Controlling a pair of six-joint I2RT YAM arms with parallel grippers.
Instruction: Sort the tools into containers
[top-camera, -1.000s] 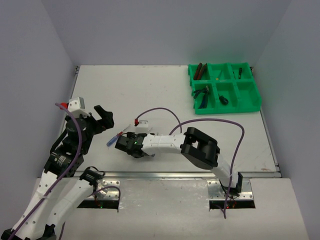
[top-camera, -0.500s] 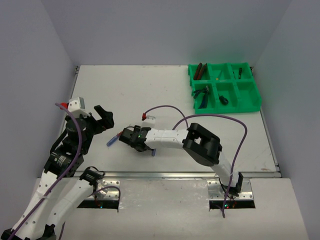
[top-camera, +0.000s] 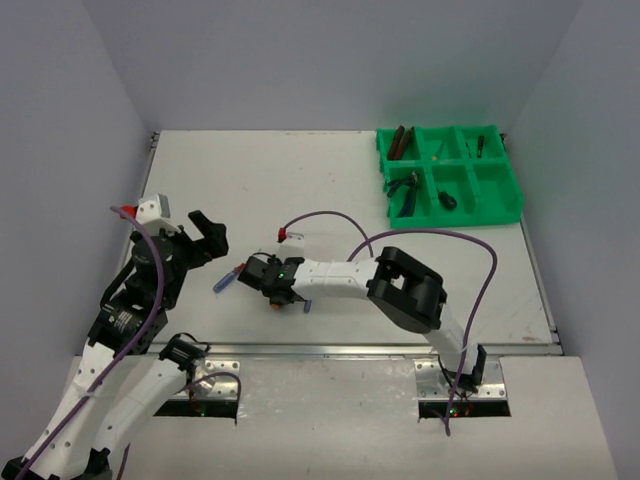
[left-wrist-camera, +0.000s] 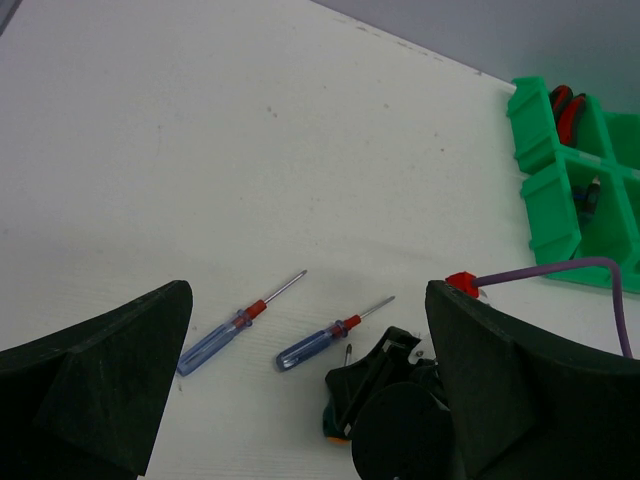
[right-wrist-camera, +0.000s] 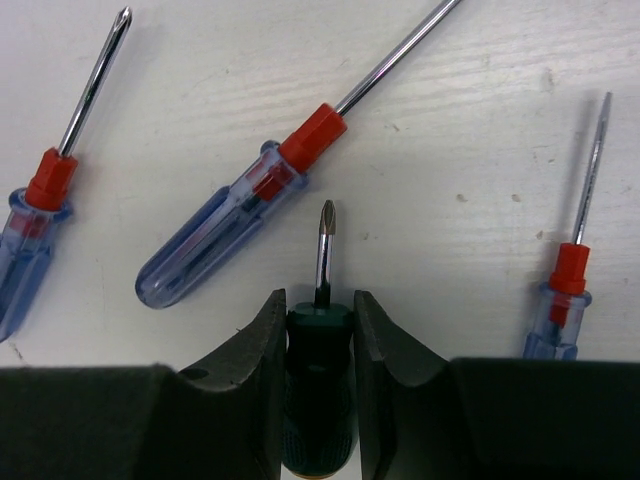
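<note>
One green-handled screwdriver (right-wrist-camera: 319, 385) is caught in your right jaws. The two dark fingers (right-wrist-camera: 250, 385) are clenched on either side of its handle, and its cross tip points straight out ahead of the wrist. You cannot tell whether it rests on the white counter (top-camera: 300, 180) or hangs just above it. In the top view it is in the near half of the counter, left of the middle, at the end of your right arm (top-camera: 340, 278), which reaches across from the right.

Three blue-handled screwdrivers with red collars lie flat on the counter around it. One (right-wrist-camera: 235, 230) lies slanted just ahead of its tip. A second (right-wrist-camera: 35, 225) is off to the left edge of the right wrist view. The third (right-wrist-camera: 562, 300) lies on the other side, near the right finger.

Just to the left of the held screwdriver, your left arm (top-camera: 150, 280) has its jaws spread wide with nothing between the fingers (left-wrist-camera: 100, 380).

A purple cable (top-camera: 330, 218) arcs over the counter just beyond the held screwdriver.

Well apart from the held screwdriver, toward the far right corner, stands the green tray (top-camera: 470, 217). Red-and-black pliers (top-camera: 400, 142) lie in its far-left compartment and blue-handled pliers (top-camera: 404, 192) in its near-left one. A small dark thing (top-camera: 447, 200) lies in the near-middle compartment and a thin tool (top-camera: 480, 146) in the far-right one, both too small to name.
</note>
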